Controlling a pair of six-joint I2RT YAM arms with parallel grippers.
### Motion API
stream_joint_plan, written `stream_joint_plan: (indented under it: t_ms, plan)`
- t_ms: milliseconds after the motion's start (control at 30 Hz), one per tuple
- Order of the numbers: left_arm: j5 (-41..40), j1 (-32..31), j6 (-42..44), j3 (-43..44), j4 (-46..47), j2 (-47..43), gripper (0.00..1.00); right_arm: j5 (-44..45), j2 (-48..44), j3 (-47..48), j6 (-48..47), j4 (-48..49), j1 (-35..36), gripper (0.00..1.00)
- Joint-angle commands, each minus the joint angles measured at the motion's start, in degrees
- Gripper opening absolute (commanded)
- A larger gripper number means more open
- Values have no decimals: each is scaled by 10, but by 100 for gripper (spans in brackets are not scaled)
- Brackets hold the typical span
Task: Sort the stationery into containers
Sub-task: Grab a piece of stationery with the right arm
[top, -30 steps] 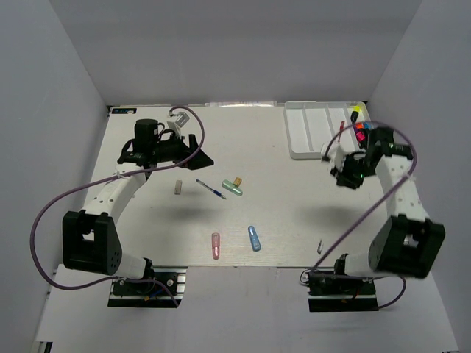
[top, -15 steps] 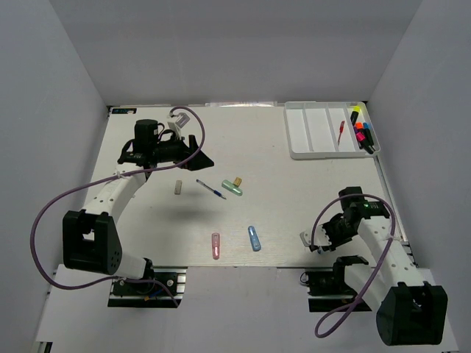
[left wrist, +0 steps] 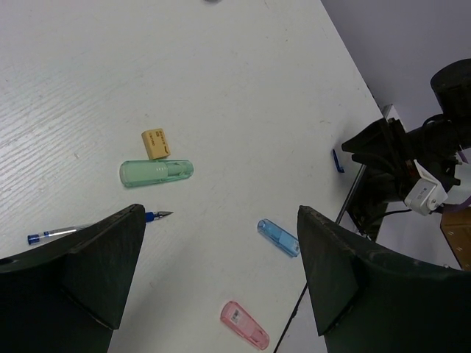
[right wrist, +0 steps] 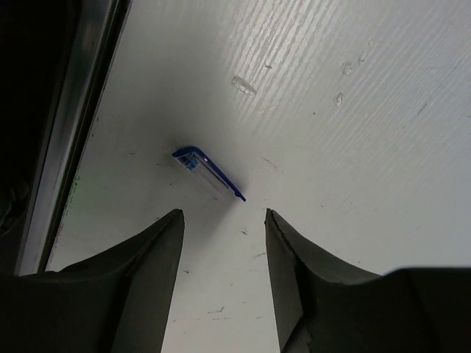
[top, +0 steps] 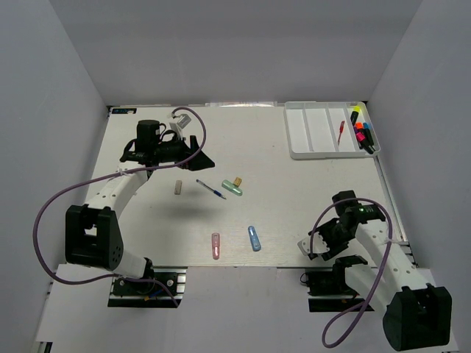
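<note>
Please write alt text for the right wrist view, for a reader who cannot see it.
The right claw is open, and a small blue and clear piece lies on the white table just ahead of it. A dark rail along the table's edge fills the left side.

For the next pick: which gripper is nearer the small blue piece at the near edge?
Right. The right gripper hangs above the small blue piece; the left gripper is far across the table.

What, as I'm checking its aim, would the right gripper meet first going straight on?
Probably the small blue piece on the table, just ahead of the right gripper and lined up between its open jaws; depth is unclear.
</note>
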Motion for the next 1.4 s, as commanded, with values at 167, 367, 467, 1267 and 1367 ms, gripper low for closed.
stream_joint_plan:
  t_ms: [167,367,467,1267,1367]
  plan:
    - [18,0,0,5,13,-1,93,7,-1,-17,-277,-3,36,51]
    - [20,0,0,8,14,2,93,3,12,-31,-276,33,61,49]
    - [19,0,0,9,13,3,93,12,29,-29,-264,44,76,49]
    - [30,0,-39,10,41,20,91,-40,148,42,-118,120,118,17]
    - [39,0,-88,-14,90,14,90,-74,227,114,9,137,121,7]
